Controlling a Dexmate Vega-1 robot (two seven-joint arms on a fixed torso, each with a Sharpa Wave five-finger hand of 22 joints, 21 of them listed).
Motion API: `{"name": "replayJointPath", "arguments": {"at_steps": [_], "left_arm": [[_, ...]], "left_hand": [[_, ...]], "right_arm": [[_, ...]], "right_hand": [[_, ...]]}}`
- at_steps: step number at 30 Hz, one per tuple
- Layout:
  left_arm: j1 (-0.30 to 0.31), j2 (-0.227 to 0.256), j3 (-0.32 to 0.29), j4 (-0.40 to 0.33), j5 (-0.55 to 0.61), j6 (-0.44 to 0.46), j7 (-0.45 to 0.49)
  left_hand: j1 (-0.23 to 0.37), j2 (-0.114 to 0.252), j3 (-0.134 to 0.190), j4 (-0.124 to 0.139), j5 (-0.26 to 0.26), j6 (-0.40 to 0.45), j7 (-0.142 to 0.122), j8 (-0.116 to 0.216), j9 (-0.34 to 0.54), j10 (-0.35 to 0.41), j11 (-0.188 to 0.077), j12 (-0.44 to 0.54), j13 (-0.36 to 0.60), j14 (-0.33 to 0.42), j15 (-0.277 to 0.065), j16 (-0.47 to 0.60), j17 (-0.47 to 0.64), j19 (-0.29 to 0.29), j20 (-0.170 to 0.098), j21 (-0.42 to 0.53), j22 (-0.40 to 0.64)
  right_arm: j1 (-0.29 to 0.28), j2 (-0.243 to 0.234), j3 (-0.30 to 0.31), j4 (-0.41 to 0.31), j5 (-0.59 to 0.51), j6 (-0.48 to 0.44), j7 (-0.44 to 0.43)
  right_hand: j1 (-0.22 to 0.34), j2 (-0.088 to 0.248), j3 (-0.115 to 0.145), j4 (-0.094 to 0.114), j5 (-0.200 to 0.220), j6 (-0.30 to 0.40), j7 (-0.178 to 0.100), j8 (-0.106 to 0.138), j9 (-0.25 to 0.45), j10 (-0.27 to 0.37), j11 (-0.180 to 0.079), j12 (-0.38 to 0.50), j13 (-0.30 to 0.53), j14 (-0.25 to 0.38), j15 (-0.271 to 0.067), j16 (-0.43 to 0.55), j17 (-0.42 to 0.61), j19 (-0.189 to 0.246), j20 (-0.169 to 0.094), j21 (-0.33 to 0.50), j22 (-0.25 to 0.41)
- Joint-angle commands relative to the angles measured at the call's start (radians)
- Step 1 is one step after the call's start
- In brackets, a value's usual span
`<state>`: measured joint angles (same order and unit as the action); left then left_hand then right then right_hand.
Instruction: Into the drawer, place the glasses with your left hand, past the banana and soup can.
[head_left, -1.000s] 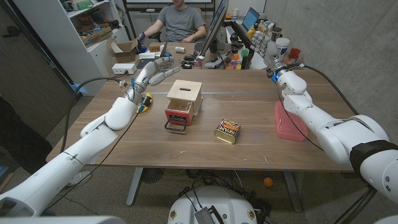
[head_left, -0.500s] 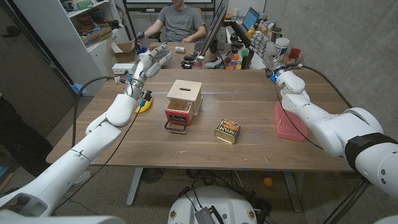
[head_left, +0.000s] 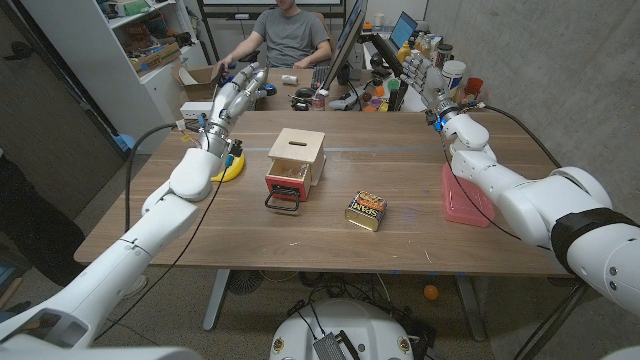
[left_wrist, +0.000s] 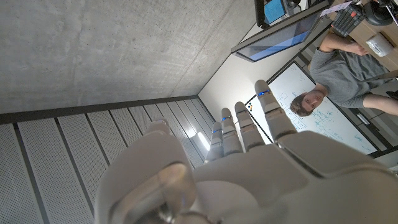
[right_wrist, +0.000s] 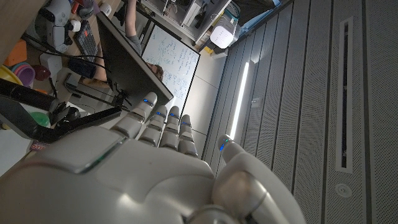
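A small wooden box (head_left: 298, 150) stands mid-table, its red-fronted drawer (head_left: 285, 185) pulled out toward me with a black handle. The banana (head_left: 229, 167) lies left of the box, partly behind my left wrist. Right of the drawer, the soup can (head_left: 367, 211) lies on its side. A flat pink case (head_left: 465, 195) rests at the table's right side; I see no bare glasses. My left hand (head_left: 238, 95) (left_wrist: 249, 174) is raised above the far left edge, fingers stretched out, holding nothing. My right hand (head_left: 430, 80) (right_wrist: 143, 168) is lifted over the far right corner, fingers straight, empty.
A person (head_left: 290, 35) sits behind the table at a cluttered desk with monitors and bottles (head_left: 420, 50). White shelves (head_left: 150, 50) and a cardboard box (head_left: 200, 80) stand at the back left. Bare wood (head_left: 200, 230) lies in front of the drawer.
My left hand has lifted and swung away from the box toward the far left edge, fingers now pointing up and back. The right hand has barely moved.
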<state>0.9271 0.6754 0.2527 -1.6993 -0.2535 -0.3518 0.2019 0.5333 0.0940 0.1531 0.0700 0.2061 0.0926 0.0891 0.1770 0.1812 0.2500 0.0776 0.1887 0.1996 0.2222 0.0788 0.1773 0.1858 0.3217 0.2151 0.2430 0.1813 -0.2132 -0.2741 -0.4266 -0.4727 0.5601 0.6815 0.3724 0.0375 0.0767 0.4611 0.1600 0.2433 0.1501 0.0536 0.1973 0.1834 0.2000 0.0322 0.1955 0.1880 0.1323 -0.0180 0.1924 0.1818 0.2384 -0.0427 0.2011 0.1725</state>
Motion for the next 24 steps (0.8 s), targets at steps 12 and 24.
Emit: {"name": "replayJointPath", "arguments": {"at_steps": [12,24], "left_arm": [[-0.065,-0.061,0.025,0.052,-0.168,-0.004,-0.089],[-0.081,-0.045,0.026,0.060,-0.183,0.012,-0.105]], "left_hand": [[-0.078,-0.030,-0.048,0.025,0.004,-0.069,-0.017,-0.002,-0.003,-0.098,0.009,-0.006,-0.006,-0.103,0.024,-0.003,-0.003,-0.091,-0.005,-0.046,0.004],[-0.109,-0.029,-0.063,0.040,0.009,-0.053,-0.025,0.006,-0.004,-0.093,0.006,0.003,-0.008,-0.100,0.016,0.004,-0.003,-0.104,-0.014,-0.047,0.005]], "right_arm": [[0.006,-0.001,0.015,0.044,0.010,0.002,0.011],[-0.209,-0.142,0.005,-0.333,-0.034,-0.130,-0.176]], "right_hand": [[-0.002,0.058,0.005,-0.003,-0.005,0.008,0.002,-0.003,0.003,0.004,-0.001,-0.001,0.004,0.003,0.005,-0.004,0.001,-0.002,-0.024,-0.004,0.002],[-0.003,0.054,0.003,-0.004,-0.006,0.007,0.005,-0.004,0.003,0.005,0.001,-0.001,0.004,0.002,0.009,-0.004,0.001,-0.002,-0.022,-0.004,0.002]]}}
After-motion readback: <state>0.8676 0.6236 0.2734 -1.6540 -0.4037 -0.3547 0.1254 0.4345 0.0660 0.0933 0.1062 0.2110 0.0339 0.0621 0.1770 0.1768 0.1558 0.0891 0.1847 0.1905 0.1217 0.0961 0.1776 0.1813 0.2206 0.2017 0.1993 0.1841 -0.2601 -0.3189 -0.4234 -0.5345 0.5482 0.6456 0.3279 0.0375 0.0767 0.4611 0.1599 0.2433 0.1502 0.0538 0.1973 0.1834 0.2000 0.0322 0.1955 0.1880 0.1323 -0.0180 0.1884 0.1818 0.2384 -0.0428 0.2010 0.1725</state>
